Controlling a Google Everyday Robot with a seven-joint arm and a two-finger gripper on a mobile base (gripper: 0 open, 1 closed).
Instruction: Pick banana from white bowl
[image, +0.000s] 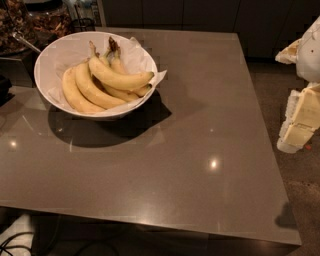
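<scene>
The white bowl (41, 60), lined with crumpled white paper, stands at the table's far left corner. Several yellow bananas lie in it. The banana (119, 78) lies on top of the others, long and curved, with its thin stem pointing to the back and its dark blunt tip toward the bowl's right rim. My gripper (301, 122) shows as white and cream parts at the right edge of the camera view, beyond the table's right side and far from the bowl. It holds nothing that I can see.
The grey-brown table (200, 150) has its right edge close to the gripper and its front edge near the bottom. Jars of dry food (47, 20) and a metal scoop handle (25, 42) stand behind the bowl. Dark cabinets line the back. Cables (15, 242) lie at bottom left.
</scene>
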